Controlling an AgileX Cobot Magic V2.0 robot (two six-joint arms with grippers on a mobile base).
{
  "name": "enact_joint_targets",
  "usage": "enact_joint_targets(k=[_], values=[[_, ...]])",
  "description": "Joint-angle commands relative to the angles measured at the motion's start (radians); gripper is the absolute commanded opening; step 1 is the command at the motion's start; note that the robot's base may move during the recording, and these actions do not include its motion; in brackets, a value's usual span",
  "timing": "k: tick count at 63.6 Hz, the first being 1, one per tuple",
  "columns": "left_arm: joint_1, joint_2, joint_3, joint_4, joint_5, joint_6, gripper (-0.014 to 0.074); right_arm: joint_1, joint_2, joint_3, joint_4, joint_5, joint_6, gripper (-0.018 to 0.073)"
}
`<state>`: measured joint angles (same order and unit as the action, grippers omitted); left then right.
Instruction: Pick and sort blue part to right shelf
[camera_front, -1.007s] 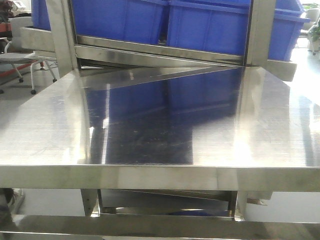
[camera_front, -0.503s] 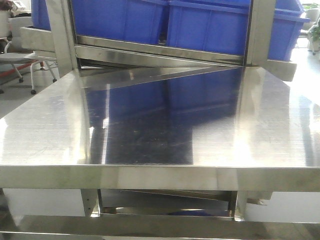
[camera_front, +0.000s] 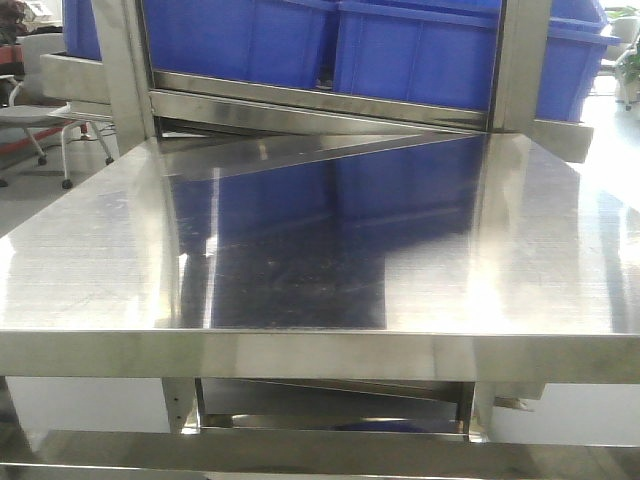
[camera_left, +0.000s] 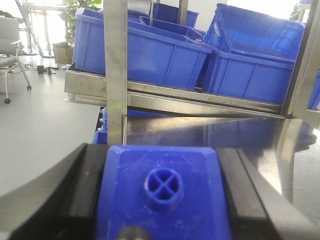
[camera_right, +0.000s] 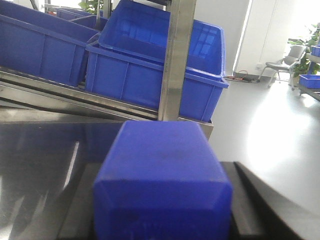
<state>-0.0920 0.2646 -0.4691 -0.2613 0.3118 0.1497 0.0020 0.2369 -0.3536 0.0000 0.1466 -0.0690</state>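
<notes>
In the left wrist view my left gripper (camera_left: 160, 195) is shut on a blue part (camera_left: 162, 200), a blocky piece with a round cross-shaped boss on its face; black fingers (camera_left: 75, 190) press on both sides. In the right wrist view my right gripper (camera_right: 160, 200) is shut on another blue part (camera_right: 162, 175), a plain smooth block held between black fingers (camera_right: 245, 200). Neither gripper nor part shows in the front view. Both grippers are held up short of the steel table, facing the shelf of blue bins.
A polished steel table (camera_front: 320, 250) fills the front view, its front edge (camera_front: 320, 355) near me. Behind it a tilted steel shelf (camera_front: 320, 100) carries large blue bins (camera_front: 420, 50), also seen from the wrists (camera_left: 250, 65) (camera_right: 155, 65). Steel uprights (camera_left: 116, 75) (camera_right: 175, 60) stand ahead. Office chairs stand off to the sides.
</notes>
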Motion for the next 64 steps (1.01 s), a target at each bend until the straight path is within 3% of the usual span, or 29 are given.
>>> enact_joint_targets(k=[1, 16, 64], values=[[0.002, 0.009, -0.03, -0.015, -0.088, 0.002, 0.034, -0.007, 0.008, -0.028, -0.008, -0.093, -0.004, 0.0382], [0.002, 0.009, -0.03, -0.015, -0.088, 0.002, 0.0248, -0.007, 0.008, -0.028, -0.008, -0.093, -0.004, 0.0382], [0.002, 0.009, -0.03, -0.015, -0.072, 0.002, 0.0248, -0.007, 0.008, -0.028, -0.008, -0.093, -0.004, 0.0382]])
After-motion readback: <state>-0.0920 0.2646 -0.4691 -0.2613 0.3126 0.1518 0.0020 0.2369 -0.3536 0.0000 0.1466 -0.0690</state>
